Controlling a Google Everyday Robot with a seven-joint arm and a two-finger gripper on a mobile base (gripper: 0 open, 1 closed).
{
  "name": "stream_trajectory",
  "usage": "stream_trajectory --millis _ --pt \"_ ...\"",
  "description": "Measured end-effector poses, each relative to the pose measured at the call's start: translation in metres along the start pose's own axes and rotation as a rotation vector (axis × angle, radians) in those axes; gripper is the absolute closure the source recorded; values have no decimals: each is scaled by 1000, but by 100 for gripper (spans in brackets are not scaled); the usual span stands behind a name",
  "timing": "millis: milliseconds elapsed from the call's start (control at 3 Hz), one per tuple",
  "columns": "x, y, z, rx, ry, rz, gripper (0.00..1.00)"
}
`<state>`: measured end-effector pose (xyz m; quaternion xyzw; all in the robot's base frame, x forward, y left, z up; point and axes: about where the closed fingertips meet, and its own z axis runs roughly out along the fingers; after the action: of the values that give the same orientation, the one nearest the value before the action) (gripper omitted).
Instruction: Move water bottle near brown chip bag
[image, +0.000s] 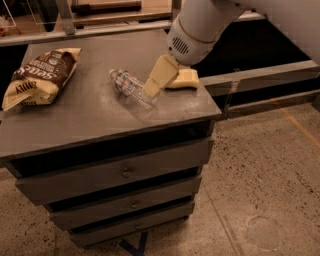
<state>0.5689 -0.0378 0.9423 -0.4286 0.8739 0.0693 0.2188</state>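
Note:
The water bottle (129, 87), clear and ribbed with a white label, lies on its side near the middle of the grey cabinet top (90, 120). The brown chip bag (38, 75) lies flat at the top's left side, well apart from the bottle. My gripper (152, 89) reaches down from the white arm (200, 25) and its cream tip is at the bottle's right end, over or against it. Whether it touches the bottle is unclear.
A yellow sponge (183, 79) lies by the cabinet top's right edge, just behind the gripper. The cabinet has several drawers (125, 172) and stands on a speckled floor (265, 175). A dark shelf and rail (260, 75) run behind on the right.

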Motion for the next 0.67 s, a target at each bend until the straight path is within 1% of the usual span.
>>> stream_trajectory --millis 333,667 --pt "-19 1 23 -2 -53 30 0" --pt "-32 3 46 -10 -100 34 0"
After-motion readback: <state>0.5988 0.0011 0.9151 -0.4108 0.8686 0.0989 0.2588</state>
